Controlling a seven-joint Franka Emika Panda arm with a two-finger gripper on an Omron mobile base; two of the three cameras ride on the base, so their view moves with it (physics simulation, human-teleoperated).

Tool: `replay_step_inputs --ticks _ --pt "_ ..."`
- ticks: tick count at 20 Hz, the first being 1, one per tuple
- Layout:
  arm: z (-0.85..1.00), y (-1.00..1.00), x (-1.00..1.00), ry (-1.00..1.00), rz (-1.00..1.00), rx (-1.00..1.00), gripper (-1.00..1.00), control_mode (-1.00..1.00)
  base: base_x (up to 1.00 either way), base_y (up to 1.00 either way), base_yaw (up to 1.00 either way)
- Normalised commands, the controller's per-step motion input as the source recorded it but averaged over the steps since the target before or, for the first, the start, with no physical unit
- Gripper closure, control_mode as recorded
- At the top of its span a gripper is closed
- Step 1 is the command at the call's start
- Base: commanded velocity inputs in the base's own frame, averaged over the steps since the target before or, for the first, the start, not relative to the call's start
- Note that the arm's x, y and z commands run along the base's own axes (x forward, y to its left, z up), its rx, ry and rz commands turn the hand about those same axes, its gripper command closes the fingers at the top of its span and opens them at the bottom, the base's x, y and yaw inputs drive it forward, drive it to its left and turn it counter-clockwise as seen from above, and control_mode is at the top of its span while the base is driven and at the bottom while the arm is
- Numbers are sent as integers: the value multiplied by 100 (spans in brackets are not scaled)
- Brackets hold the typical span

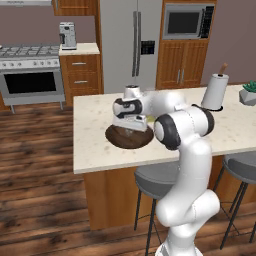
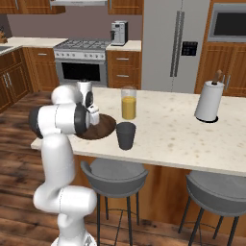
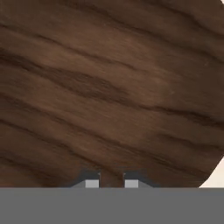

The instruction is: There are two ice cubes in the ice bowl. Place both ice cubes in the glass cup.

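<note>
The robot's hand (image 3: 111,183) is reaching down into the wooden ice bowl (image 1: 120,138), its two fingertips (image 3: 91,183) standing a little apart with nothing visible between them, dark wood grain lying close beneath. The ice cubes cannot be made out. The bowl is sitting near the front edge of the pale stone counter (image 2: 182,134); the smoky glass cup (image 2: 126,136) is standing just beside it, a tall glass of orange juice (image 2: 128,103) behind.
</note>
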Motion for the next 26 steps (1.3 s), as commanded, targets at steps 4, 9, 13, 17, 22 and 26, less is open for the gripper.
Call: replay_step_inputs --ticks 4,9,13,17,22,26 --pt "81 -84 -19 0 0 2 100 -100 0 0 0" --pt "71 -85 -1 0 -1 -1 100 -100 0 0 0" --pt "33 -73 0 0 -5 -13 100 -100 0 0 0" --pt "2 -79 0 0 -6 -14 100 -100 0 0 0" --pt "-1 -71 8 0 -1 -1 100 -100 0 0 0" --pt "-9 -44 20 0 0 6 100 -100 0 0 0"
